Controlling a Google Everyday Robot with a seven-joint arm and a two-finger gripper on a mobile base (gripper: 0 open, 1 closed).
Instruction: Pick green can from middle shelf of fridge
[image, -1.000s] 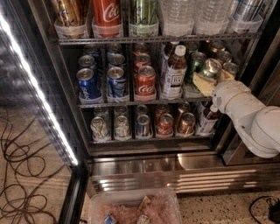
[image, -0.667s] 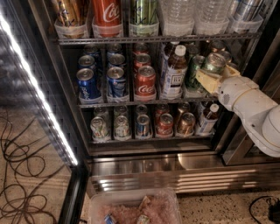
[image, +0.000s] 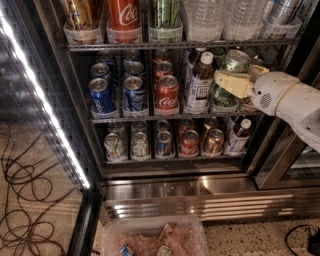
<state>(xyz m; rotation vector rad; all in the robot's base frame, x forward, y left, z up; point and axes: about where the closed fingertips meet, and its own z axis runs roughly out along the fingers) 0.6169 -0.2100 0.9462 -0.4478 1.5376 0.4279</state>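
The green can (image: 236, 60) is tilted and raised off the middle shelf (image: 150, 119) at the right side of the fridge (image: 190, 187). My gripper (image: 243, 74) comes in from the right on a white arm and is shut on this can, with a pale yellow finger (image: 231, 82) under it. Another green can (image: 221, 98) stands on the shelf right below. The shelf also holds blue cans (image: 102, 95), red cans (image: 167, 93) and a brown bottle (image: 200, 82).
The rack above holds tall cans (image: 123, 15) and clear water bottles (image: 205, 15). The lower rack holds several cans (image: 190, 143) and a small bottle (image: 240, 135). The open glass door's light strip (image: 45, 100) is on the left. Cables (image: 25, 200) lie on the floor. A plastic bin (image: 155, 237) sits in front.
The gripper has moved up and a little left with the green can, which now sits higher and more tilted, clear of the shelf.
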